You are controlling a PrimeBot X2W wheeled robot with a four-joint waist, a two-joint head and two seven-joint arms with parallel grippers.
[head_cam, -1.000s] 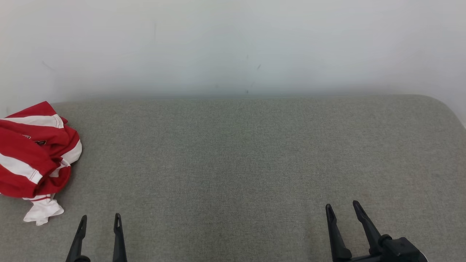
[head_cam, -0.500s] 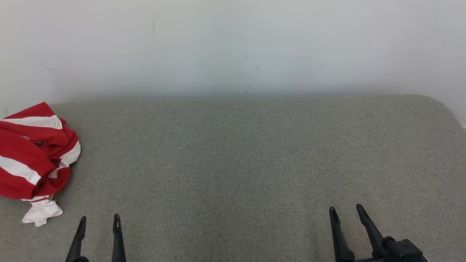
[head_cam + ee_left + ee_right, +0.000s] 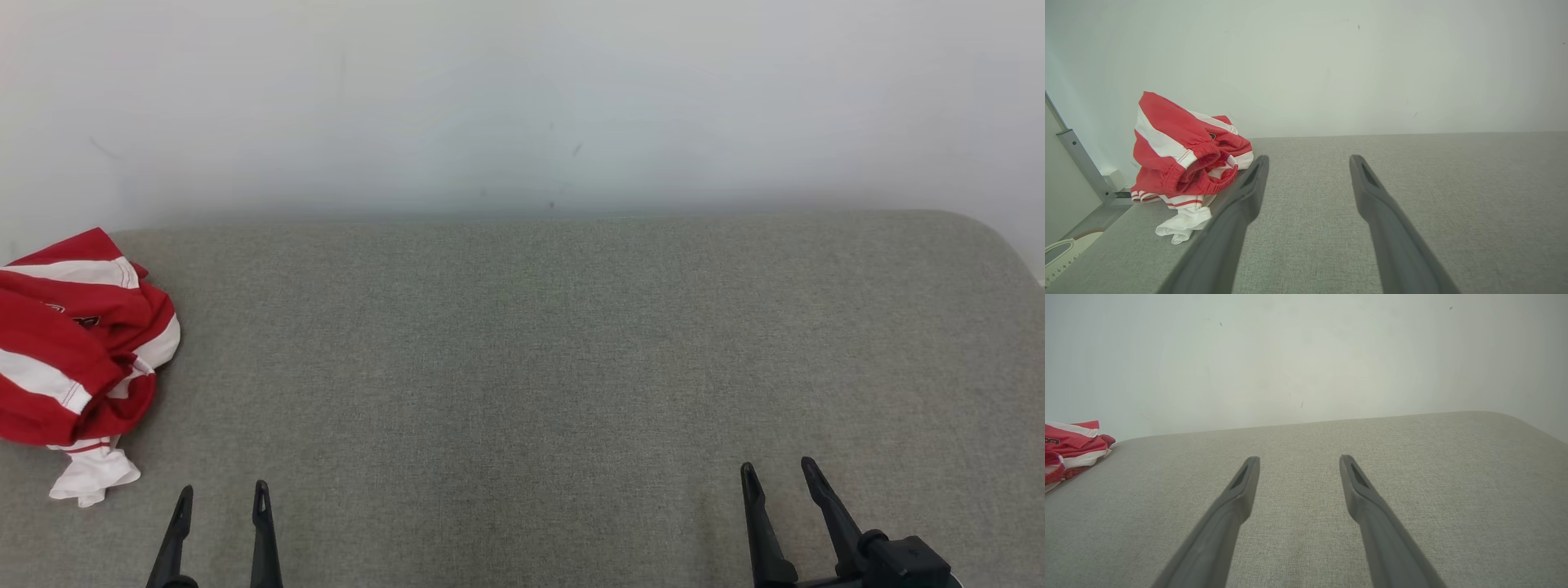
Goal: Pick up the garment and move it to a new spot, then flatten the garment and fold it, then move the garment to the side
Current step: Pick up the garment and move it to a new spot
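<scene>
A red garment (image 3: 82, 343) with white stripes is seen in a crumpled heap at the far left end of a wide grey padded top (image 3: 522, 367). It is laid close to the pale wall (image 3: 522, 98) at the back. Part of it is cut off by the left edge of the head view. A white bit of it is spread out on the grey cloth at the near side of the heap. In the left wrist view a red gathered band is seen curled at the front of the heap.

The left gripper (image 3: 224, 488) is seen at the lower left of the head view. Its two dark fingers are held apart, and grey cloth is seen in the gap. The garment is found ahead of it and to its left, near but not touched. The stretch between them is taken up by flat grey cloth.

The right gripper (image 3: 777, 465) is seen at the lower right, well apart from the garment. Its fingers are spread too, with grey cloth seen between them.

Past the left end of the top, in the left wrist view, a grey metal post (image 3: 1081, 163) is seen by the wall. A small white box (image 3: 1114, 179) is seen at its foot. A pale curved thing (image 3: 1059, 249) is seen lower down in the corner. What it is cannot be told.
</scene>
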